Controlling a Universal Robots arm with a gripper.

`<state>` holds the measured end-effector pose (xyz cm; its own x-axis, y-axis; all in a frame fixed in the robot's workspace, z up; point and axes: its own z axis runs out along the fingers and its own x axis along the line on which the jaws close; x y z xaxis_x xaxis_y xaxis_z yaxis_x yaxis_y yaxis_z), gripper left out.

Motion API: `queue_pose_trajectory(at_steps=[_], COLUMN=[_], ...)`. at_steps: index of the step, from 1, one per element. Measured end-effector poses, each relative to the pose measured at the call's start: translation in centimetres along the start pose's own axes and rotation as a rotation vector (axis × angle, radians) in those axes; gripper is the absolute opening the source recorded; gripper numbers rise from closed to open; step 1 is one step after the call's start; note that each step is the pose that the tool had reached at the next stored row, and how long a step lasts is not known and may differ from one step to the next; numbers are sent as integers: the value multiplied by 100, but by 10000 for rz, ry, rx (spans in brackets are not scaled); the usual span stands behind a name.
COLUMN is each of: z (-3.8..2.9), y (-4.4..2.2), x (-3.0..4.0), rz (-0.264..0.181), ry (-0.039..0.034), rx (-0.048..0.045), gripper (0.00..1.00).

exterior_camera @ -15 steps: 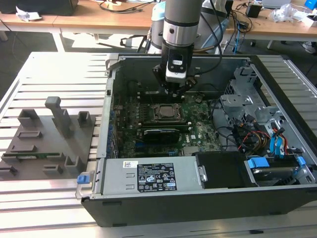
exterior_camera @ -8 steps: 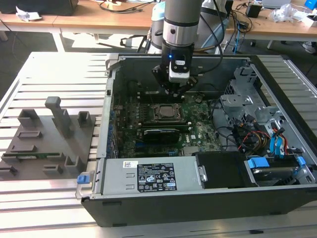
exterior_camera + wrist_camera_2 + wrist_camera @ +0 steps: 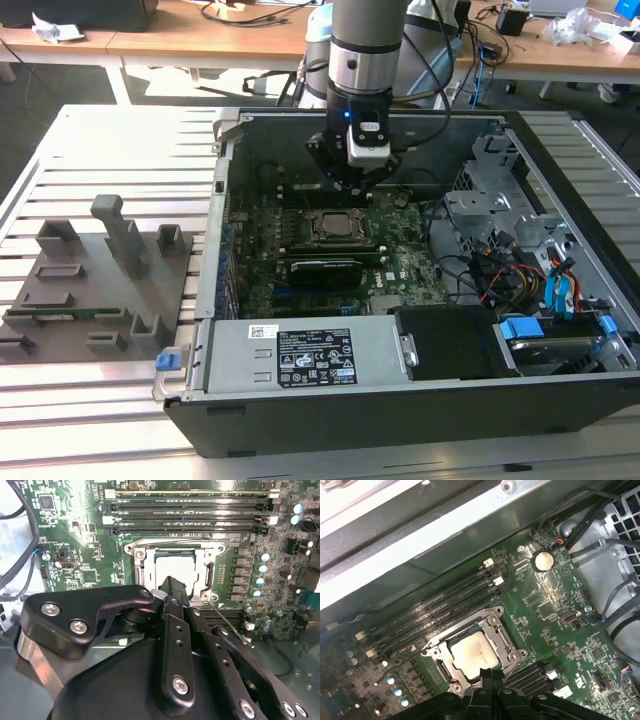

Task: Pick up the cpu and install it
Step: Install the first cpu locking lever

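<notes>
The gripper is seen in the upper middle of the exterior view, lowered into an open computer case. In the first wrist view the gripper is shown with its two fingertips pressed together and nothing between them; the same closed posture is seen in the second wrist view.

The cpu is seated in the socket frame just below the gripper in the exterior view, apart from the fingertips. In the first wrist view its pale metal top is found at lower centre, just beside the fingertips, inside the socket frame. In the second wrist view the cpu is partly covered by the gripper.

The green motherboard is laid flat around the socket, with long black memory slots just beside it and a round coin cell at upper right. The case is set on a slatted metal table; a grey fixture tray lies at the exterior view's left. Wooden desks are seen along the top edge.
</notes>
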<state>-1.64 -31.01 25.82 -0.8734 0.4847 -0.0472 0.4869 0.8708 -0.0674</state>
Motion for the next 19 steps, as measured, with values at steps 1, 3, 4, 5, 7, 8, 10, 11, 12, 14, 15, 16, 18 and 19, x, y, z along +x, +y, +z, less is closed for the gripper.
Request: queue_pose_trajectory(at_steps=[1,3,4,5,7,8,10,11,12,14,15,16,18,19], z=[0,0,0,0,0,0,0,0,0,0,0,0,0,0], y=[0,0,0,0,0,0,0,0,0,0,0,0,0,0], x=[0,0,0,0,0,0,0,0,0,0,0,0,0,0], rz=[-152,-367,-466,-529,-703,-761,-936,-1002,-1112,-1271,-1388,-1449,-1656,-1782], ry=[-10,-25,-32,-36,-48,-52,-63,-68,-75,-86,-94,-98,-112,-120], rx=[-7,-17,-22,-25,-33,-35,-44,-47,-52,-59,-65,-68,-78,-84], gripper=[11,11,11,11,11,11,11,11,11,11,11,11,11,11])
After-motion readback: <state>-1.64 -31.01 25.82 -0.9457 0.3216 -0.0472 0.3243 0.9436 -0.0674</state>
